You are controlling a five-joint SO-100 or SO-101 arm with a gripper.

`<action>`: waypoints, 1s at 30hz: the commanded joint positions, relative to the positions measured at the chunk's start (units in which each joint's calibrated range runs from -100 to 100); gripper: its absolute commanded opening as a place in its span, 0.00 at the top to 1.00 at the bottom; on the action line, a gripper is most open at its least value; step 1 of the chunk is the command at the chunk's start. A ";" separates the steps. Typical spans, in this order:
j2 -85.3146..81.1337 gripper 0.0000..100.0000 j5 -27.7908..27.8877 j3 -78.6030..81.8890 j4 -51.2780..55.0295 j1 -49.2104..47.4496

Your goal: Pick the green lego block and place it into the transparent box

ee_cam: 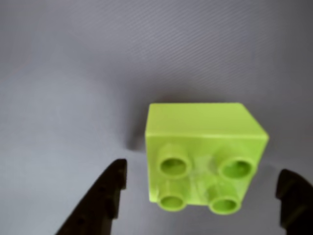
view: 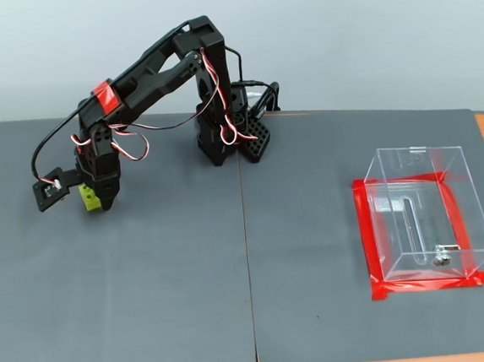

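A: While the arm is hanging low over the left side of the counter (view: 190,270) in the fixed view, where is the green lego block (ee_cam: 203,159) sitting against the gripper (ee_cam: 203,193)?

B: In the wrist view it is lying between the two dark fingers (ee_cam: 105,196), studs facing the camera. The gripper is part open and nothing is being pinched. I am seeing a clear gap on each side of the block.

A: Centred, then?

B: Not quite. It is sitting nearer the left finger in that view than the right one. The block is roughly square, so no long axis is mattering here.

A: And the transparent box (view: 423,216)?

B: It is standing well apart, far to the right in the fixed view, ringed with red tape (view: 367,229). I am judging that closing comes first.
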 commanded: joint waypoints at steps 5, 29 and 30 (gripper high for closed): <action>-0.31 0.66 -0.21 -0.78 -0.39 0.17; -5.65 0.89 0.21 -1.24 0.13 1.44; -7.17 0.89 0.21 -1.24 0.48 1.44</action>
